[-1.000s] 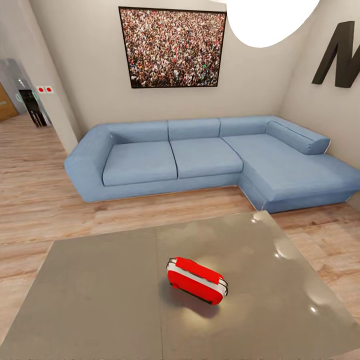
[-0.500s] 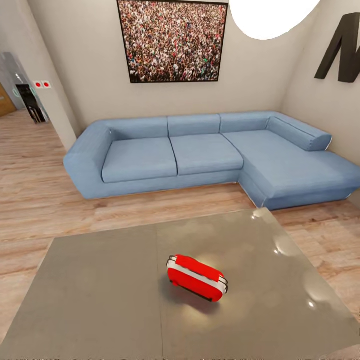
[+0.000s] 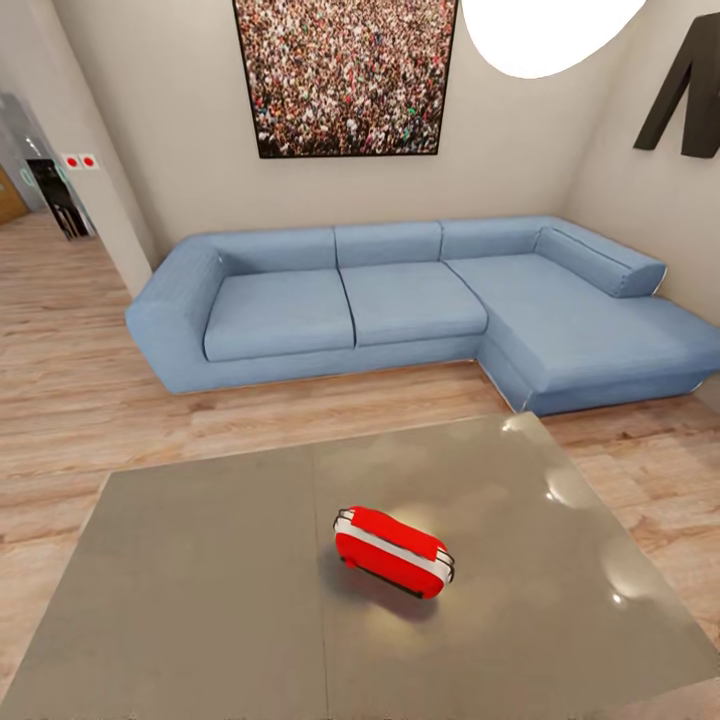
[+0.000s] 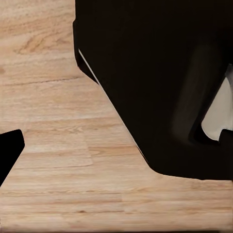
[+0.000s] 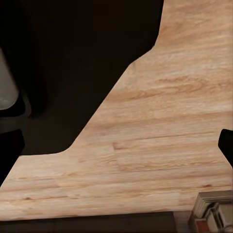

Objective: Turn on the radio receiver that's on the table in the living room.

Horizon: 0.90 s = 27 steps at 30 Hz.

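Compared with the earlier frame, the head view tilts slightly further down; nothing itself has moved. Neither end effector's opening can be told. Radio receiver [image 3: 392, 551] lies right of the seam on the grey bench [image 3: 200, 600], blue sofa [image 3: 400, 300] beyond.

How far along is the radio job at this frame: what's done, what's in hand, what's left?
Done: the robot faces the living-room table, where the radio receiver lies just right of the seam, with the blue sofa beyond. In hand: nothing; the wrist views look down at the wood floor. Left: bringing a gripper to the radio and switching it on.
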Tool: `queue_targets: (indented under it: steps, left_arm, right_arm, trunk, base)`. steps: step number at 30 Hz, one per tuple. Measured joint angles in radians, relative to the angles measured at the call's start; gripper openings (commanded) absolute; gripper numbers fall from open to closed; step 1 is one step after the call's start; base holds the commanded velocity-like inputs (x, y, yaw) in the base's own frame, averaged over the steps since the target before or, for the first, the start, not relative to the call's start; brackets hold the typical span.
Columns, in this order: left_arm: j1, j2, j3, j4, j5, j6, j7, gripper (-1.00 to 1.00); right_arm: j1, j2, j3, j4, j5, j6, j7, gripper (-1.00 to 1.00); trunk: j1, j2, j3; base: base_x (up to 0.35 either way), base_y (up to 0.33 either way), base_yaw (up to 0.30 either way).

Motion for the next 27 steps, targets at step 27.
queue_targets:
  steps: [27]
  left_arm:
    - [0.000,0.001,0.000,0.000,0.000,0.000,0.000,1.00]
  right_arm:
    - [0.000,0.000,0.000,0.000,0.000,0.000,0.000,1.00]
  trunk:
    - [-0.104,0.189,0.042]
  base:
    - [0.000,0.000,0.000]
